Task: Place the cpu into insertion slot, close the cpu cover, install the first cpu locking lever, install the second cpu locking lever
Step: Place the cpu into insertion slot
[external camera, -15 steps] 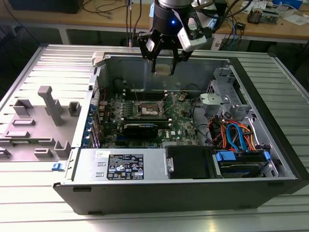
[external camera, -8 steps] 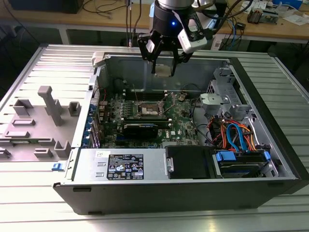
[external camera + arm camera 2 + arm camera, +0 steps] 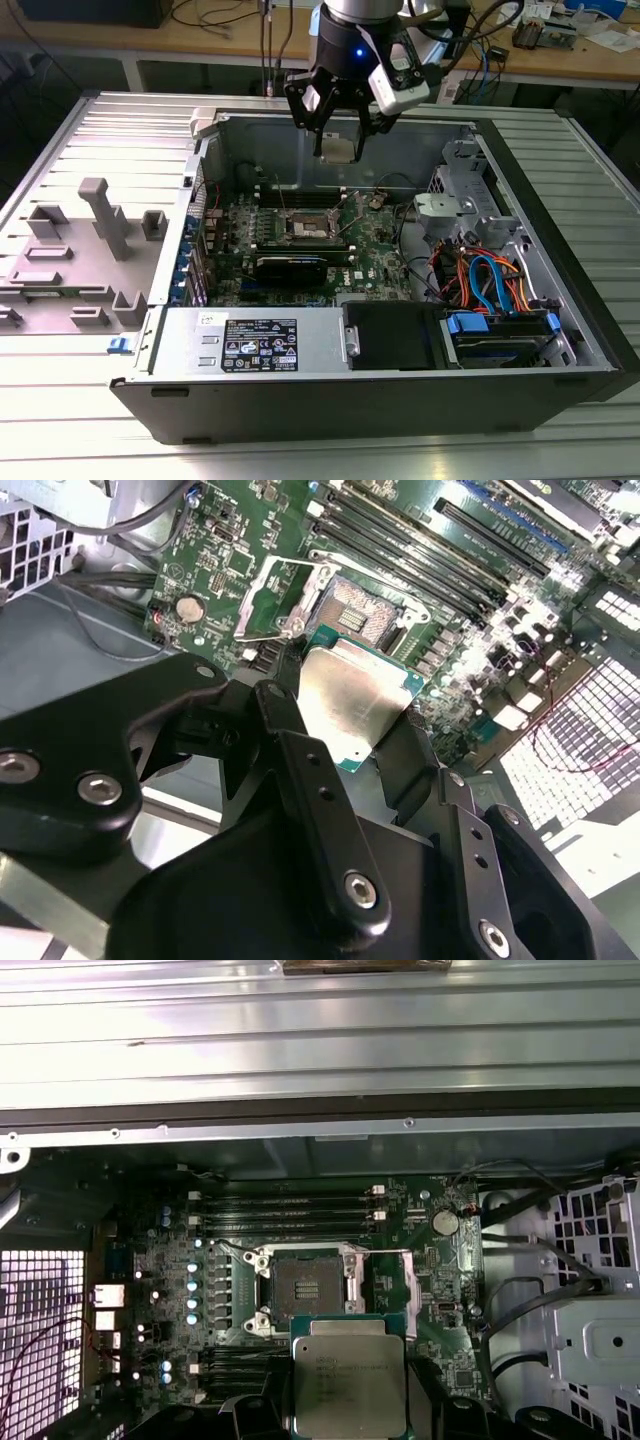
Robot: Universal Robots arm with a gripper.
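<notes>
While aloft, one cpu (image 3: 350, 1388), one hand (image 3: 340, 140)

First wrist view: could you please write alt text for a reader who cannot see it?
The end effector holds the cpu above a green board, close to the empty insertion slot. Long memory slots run beside it.

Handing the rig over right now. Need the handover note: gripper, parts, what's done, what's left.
Gripper: shut on the cpu, holding it in the air above the motherboard, not touching it.
Insertion slot: empty, dark centre bare.
Cpu cover: swung open beside the slot.
Done: cpu is in the grip.
Left: seating the cpu, closing the cover, both lever steps.
</notes>
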